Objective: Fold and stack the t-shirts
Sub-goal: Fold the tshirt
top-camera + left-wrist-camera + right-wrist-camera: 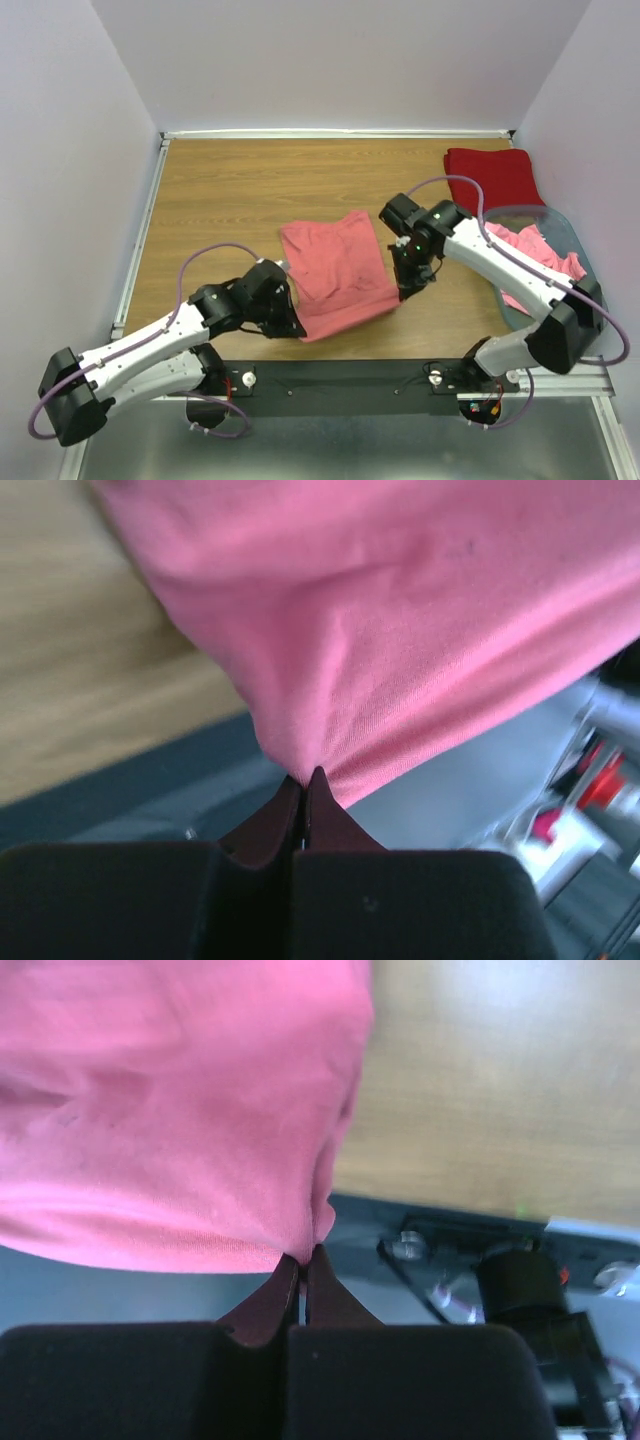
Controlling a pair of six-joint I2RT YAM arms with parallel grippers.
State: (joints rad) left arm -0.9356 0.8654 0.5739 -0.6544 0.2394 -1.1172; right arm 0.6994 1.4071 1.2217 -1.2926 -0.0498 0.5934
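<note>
Salmon-pink t-shirt (338, 275) lies mid desk, toward near edge | left gripper (305, 780) clenched on its near-left corner, right gripper (305, 1258) on near-right | advice: raise both corners level, hem taut, fold toward far edge | wrist views show the pinches; only top view shows red t-shirt (495, 175) at far-right corner

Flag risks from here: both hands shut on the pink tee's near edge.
1. The left hand and right hand each pinch only a sliver of the salmon-pink cloth t-shirt at the fingertips, so it may slip out when lifted.
2. The pinched hem sits near the black base rail, where dragged cloth could snag.
</note>
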